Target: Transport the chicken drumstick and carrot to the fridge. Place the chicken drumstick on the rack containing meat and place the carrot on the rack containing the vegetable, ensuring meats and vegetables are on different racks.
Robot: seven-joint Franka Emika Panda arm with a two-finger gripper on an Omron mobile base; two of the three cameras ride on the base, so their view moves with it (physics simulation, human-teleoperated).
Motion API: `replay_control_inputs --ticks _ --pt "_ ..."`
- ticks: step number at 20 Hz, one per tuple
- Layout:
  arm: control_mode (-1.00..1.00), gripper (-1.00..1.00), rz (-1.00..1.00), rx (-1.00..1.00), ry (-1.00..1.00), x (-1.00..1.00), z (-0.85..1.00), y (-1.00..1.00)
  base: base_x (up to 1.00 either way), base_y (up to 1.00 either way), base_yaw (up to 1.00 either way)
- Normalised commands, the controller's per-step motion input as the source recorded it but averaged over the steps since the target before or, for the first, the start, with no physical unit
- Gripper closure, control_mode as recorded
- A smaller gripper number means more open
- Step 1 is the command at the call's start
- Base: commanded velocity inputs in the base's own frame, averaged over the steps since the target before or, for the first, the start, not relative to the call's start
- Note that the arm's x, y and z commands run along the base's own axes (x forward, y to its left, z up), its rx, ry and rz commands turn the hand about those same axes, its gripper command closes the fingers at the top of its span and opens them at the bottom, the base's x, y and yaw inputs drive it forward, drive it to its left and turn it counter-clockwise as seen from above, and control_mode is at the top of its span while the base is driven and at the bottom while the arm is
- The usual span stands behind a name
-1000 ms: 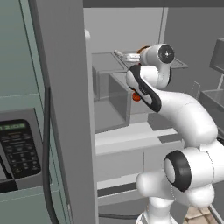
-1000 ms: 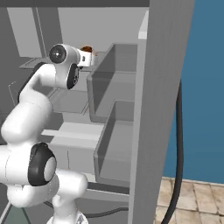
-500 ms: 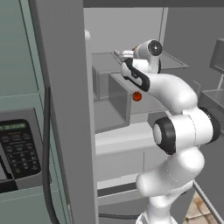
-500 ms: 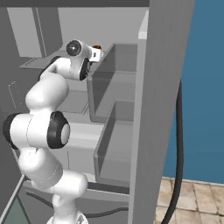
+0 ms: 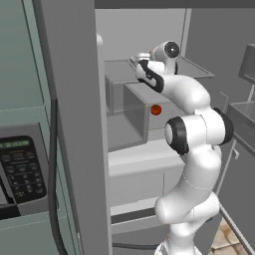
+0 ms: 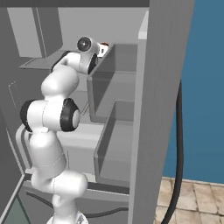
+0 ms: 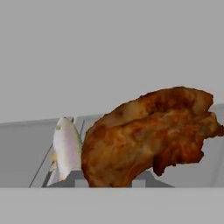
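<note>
Hand (image 5: 141, 60) mostly buried behind the wrist in left base view, fingers not visible. Can't tell there whether they're parted. Right base view: hand (image 6: 103, 46) is a tiny white patch with a brown speck at the upper shelf (image 6: 41, 61), too small to read. Hand view: chicken drumstick (image 7: 146, 135) covers the fingertips, its lower end cut by the bottom band, so contact can't be confirmed. Pale fish-like item (image 7: 67, 148) behind it, partly hidden, identity unclear. Small orange-red round thing (image 5: 156, 110) below the shelf, too small to name. Fridge (image 5: 69, 99) cropped top and bottom.
</note>
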Motion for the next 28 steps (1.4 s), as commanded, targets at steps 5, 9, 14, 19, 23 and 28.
replay_control_inputs --ticks 5,9,14,19,23,28 --pt "-1.00 1.00 0.00 -0.06 0.03 0.27 -0.67 -0.22 0.00 0.00 0.00" --pt "-1.00 1.00 0.00 -0.09 0.04 0.00 -0.86 -0.04 0.00 0.00 0.00" --pt "-1.00 -1.00 0.00 -0.09 -0.04 -0.11 -0.63 0.02 0.00 0.00 0.00" --pt "-1.00 -1.00 0.00 0.00 -0.06 -0.60 -0.02 0.00 0.00 0.00 0.00" --pt "-1.00 -1.00 -0.03 0.00 0.00 -0.79 0.00 0.02 0.00 0.00 0.00" --pt "-1.00 -1.00 -0.05 0.00 0.00 -0.81 0.14 0.10 0.00 0.00 0.00"
